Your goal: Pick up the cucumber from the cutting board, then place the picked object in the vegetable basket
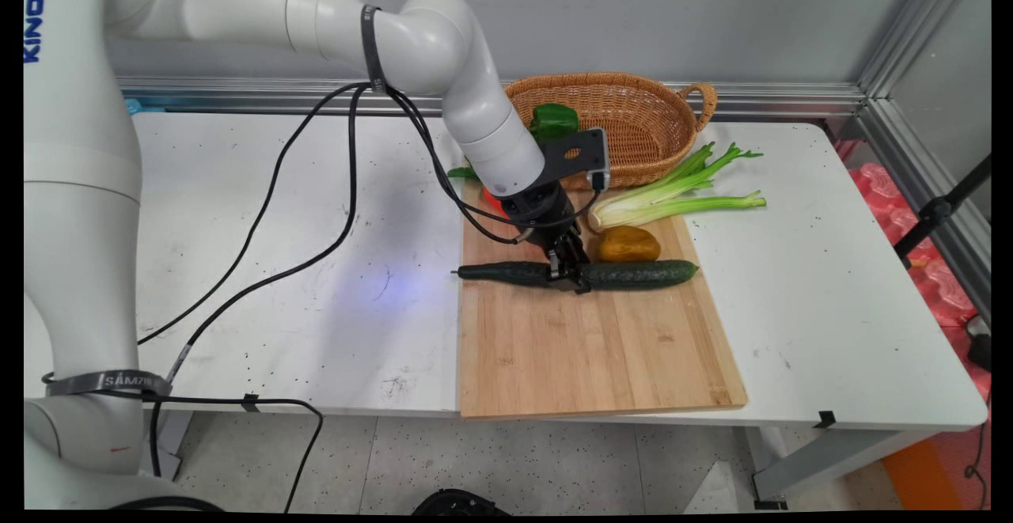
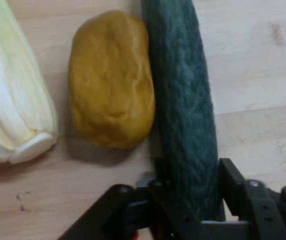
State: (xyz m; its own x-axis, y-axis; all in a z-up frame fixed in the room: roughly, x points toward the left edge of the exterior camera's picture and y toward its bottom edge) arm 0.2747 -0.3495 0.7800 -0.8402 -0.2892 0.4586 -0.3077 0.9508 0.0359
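On the white table (image 1: pixel 237 214), a wooden cutting board (image 1: pixel 593 349) carries a dark green cucumber (image 1: pixel 633 274) lying crosswise, with the black gripper (image 1: pixel 571 276) lowered over its middle and its two fingers (image 2: pixel 235 187) closed against the cucumber's sides. Just behind the cucumber and touching it lies a yellow-brown potato (image 1: pixel 627 244), and beyond that a celery stalk (image 1: pixel 673 195) reaches off the board's right edge. A wicker basket (image 1: pixel 633 123) holding a green pepper (image 1: pixel 554 119) stands at the table's far side.

The white table (image 1: pixel 237 214) carries a wooden cutting board (image 1: pixel 586 349), a wicker basket (image 1: pixel 633 119), and celery (image 1: pixel 681 191) partly overlapping the board.
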